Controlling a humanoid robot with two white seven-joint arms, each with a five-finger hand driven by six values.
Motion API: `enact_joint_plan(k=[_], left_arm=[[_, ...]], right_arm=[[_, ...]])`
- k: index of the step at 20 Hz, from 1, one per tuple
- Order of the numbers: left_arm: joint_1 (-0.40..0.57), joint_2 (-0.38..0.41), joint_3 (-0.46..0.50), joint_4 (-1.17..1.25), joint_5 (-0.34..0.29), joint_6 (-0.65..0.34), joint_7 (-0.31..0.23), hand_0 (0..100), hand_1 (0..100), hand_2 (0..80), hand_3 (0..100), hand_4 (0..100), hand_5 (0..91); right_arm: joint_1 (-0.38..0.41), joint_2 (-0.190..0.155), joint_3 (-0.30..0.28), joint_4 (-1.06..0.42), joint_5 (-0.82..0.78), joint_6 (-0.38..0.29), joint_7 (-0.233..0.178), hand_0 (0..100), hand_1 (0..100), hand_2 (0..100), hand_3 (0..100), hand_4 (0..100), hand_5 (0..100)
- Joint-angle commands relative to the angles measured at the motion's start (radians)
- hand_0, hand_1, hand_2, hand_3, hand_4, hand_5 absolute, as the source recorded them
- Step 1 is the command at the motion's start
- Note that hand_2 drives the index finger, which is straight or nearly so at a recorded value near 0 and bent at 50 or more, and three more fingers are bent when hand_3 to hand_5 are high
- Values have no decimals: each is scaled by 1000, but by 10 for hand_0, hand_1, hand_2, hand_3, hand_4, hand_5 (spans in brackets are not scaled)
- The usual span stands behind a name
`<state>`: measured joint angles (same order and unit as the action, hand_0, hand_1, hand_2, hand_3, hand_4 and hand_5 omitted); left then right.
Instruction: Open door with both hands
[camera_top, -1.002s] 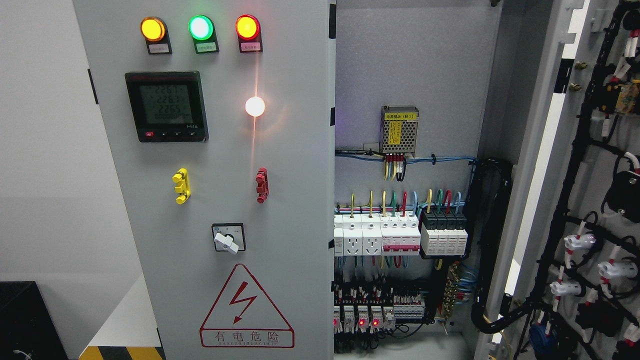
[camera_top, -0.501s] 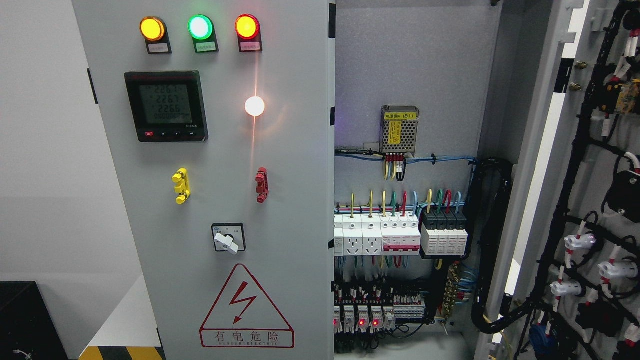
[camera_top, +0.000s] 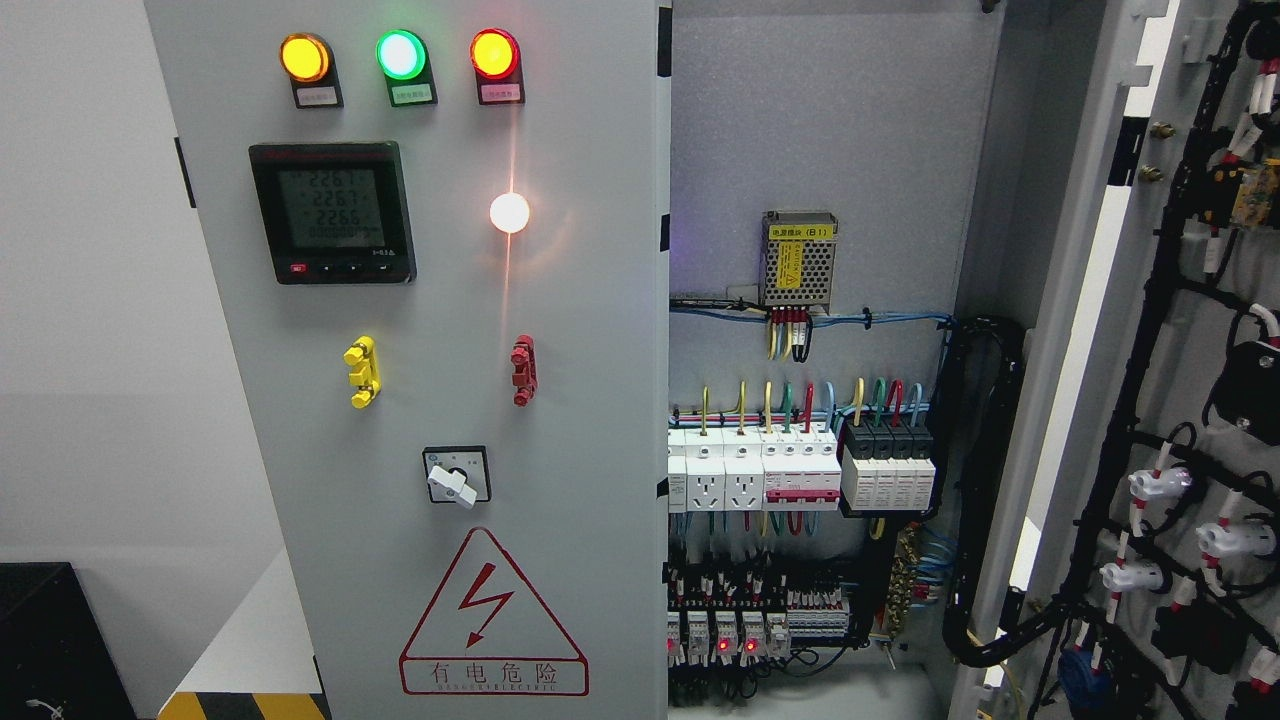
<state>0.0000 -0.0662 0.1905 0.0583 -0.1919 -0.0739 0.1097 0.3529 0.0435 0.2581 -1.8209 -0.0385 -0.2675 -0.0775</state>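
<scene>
No robot hand or arm shows anywhere in the head view, so whether the fingers are loose, clenched or gripping cannot be told.

Right door (camera_top: 1150, 380) of the cabinet: swung wide open at the picture's right, its inner face turned toward us. That face carries black cable looms (camera_top: 1130, 420) and the white backs of panel fittings (camera_top: 1160, 485).

Left door (camera_top: 440, 360): grey, flat toward us, covering the left half of the cabinet. Its right edge runs down just beside the opening.

On the left door, top to bottom:
- three lit lamps in a row, amber (camera_top: 304, 57), green (camera_top: 400, 54), red (camera_top: 494, 53)
- a black digital meter (camera_top: 333, 212) with a lit display
- a glowing white lamp (camera_top: 509, 212) to the right of the meter
- a yellow handle (camera_top: 361, 372) and a red handle (camera_top: 523, 370), side by side, well apart
- a white rotary switch (camera_top: 456, 477) on a black plate
- a red triangular warning sign (camera_top: 492, 615) with a lightning bolt

Cabinet interior (camera_top: 820, 140), visible between the two doors:
- a perforated metal power supply (camera_top: 798, 259) with a yellow label, on the back wall
- coloured wires running beneath it
- a row of white breakers and sockets (camera_top: 752, 470), with black-topped modules (camera_top: 888, 468) just beside them on the right
- small relays (camera_top: 735, 630) lower down, some showing red lights

Lower left corner: a black box (camera_top: 50, 640), and a yellow-and-black striped strip (camera_top: 240, 706) at the foot of the cabinet.
</scene>
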Motion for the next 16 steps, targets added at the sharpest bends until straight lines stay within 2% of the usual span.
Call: enact_joint_plan(k=[1, 6, 9, 13, 16], left_arm=[[28, -32, 0, 2, -1, 3, -1, 0, 0, 0, 0, 0, 0], [28, -34, 1, 2, 0, 3, -1, 0, 0, 0, 0, 0, 0], [28, -34, 0, 0, 0, 3, -1, 0, 0, 0, 0, 0, 0], [28, -34, 1, 0, 0, 3, -1, 0, 0, 0, 0, 0, 0], [26, -34, 1, 0, 0, 3, -1, 0, 0, 0, 0, 0, 0]], right_arm=[[-123, 1, 50, -170, 0, -2, -4, 192, 0, 0, 0, 0, 0], [-253, 1, 59, -169, -1, 7, -12, 191, 0, 0, 0, 0, 0], [-305, 4, 81, -160, -3, 10, -12, 191, 0, 0, 0, 0, 0], [-359, 12, 96, -155, -4, 83, -12, 191, 0, 0, 0, 0, 0], [-403, 12, 95, -137, -7, 99, -12, 191, 0, 0, 0, 0, 0]])
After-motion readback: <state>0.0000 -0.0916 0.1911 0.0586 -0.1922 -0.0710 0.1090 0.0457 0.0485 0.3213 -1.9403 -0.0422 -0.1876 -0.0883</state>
